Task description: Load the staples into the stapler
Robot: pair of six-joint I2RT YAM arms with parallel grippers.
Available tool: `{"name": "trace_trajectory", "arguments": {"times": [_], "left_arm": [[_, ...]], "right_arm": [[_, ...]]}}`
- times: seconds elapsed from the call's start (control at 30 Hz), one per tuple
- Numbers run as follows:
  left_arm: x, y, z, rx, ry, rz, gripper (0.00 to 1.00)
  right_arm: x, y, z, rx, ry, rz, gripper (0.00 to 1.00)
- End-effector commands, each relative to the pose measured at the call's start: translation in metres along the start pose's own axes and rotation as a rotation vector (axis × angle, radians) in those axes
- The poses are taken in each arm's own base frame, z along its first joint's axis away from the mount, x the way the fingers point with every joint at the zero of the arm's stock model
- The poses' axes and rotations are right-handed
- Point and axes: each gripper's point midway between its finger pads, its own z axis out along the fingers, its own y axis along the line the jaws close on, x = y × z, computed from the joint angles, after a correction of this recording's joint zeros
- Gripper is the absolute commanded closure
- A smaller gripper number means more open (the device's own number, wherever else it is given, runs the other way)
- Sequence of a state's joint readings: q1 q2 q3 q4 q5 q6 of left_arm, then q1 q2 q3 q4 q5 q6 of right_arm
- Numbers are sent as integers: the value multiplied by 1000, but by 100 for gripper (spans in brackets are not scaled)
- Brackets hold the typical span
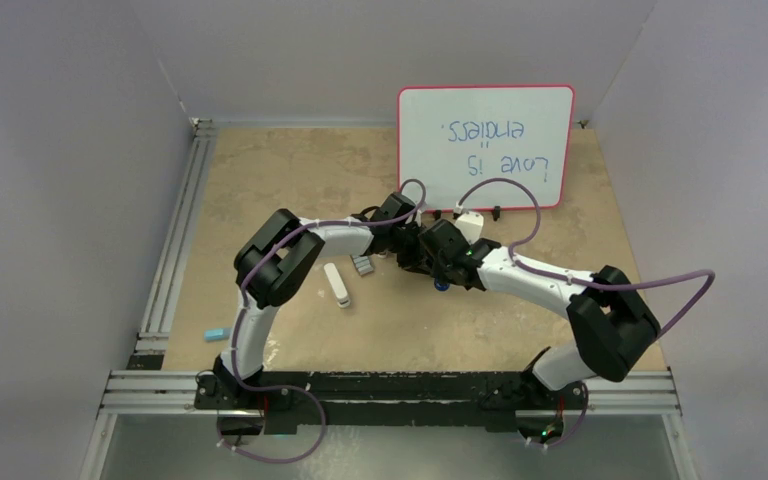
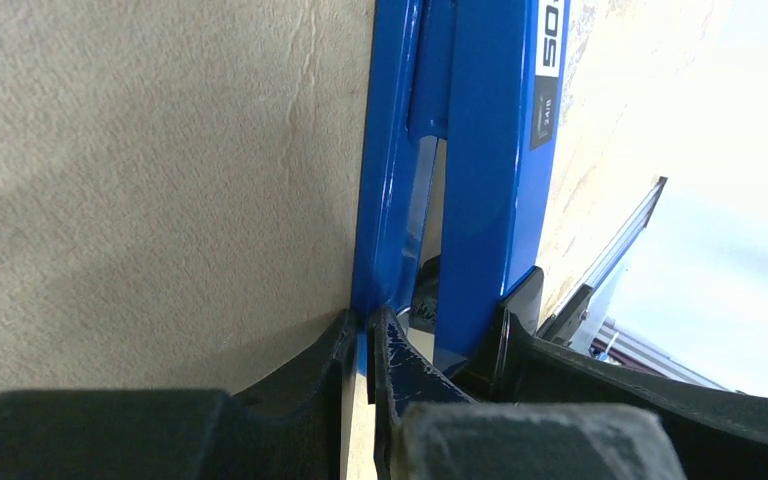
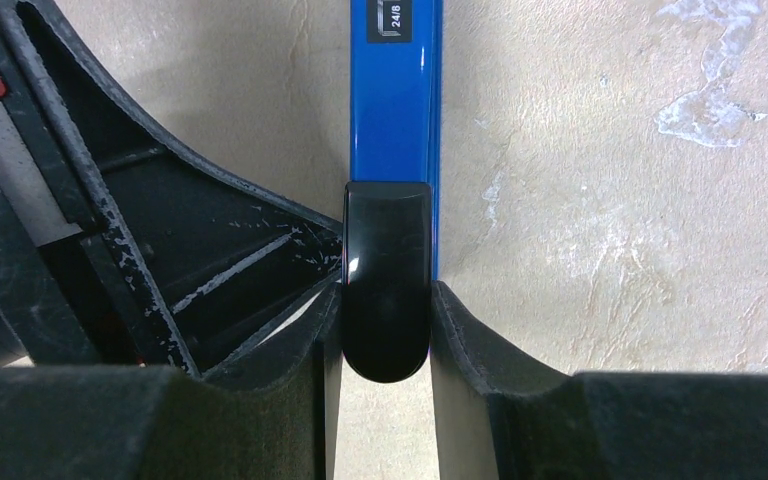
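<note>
Left gripper point(image 2: 365, 345): pinching a thin blue edge of the stapler point(image 2: 480, 150)
Right gripper point(image 3: 385, 328): clamped on stapler's black end
Advice: steady the base, hinge the top open slowly

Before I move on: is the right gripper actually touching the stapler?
Touching. The right wrist view shows the right gripper closed on the stapler at its black end, both fingers against its sides.

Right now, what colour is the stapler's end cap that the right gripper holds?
Glossy black end cap on the blue stapler; clearest in the right wrist view.
</note>
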State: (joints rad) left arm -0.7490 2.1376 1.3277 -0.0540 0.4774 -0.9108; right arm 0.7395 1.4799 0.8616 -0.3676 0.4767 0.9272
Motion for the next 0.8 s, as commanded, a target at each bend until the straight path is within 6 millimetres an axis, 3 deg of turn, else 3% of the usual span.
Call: {"name": "trace_trajectory", "arguments": {"times": [0.0,0.2,0.53,0.67,0.77], "left_arm": [[12,37,12,-133,6,-22,92],[4,16,-5,-104,-23,24,82],[-18,-5,-49,-151,-159,112,79],[-25,-8,-63,-169,-208,147,78],[-28,-10,-72,-182,-239,160,77]], "right_arm": [[19,3,8,-14,53,45,92],[31,-5,12,9,81,56,89],[-19,13,-22,-32,-19,41,71],[-13,9,-16,-9,-1,24,60],[-8,7,-14,-2,13,24,61]]}}
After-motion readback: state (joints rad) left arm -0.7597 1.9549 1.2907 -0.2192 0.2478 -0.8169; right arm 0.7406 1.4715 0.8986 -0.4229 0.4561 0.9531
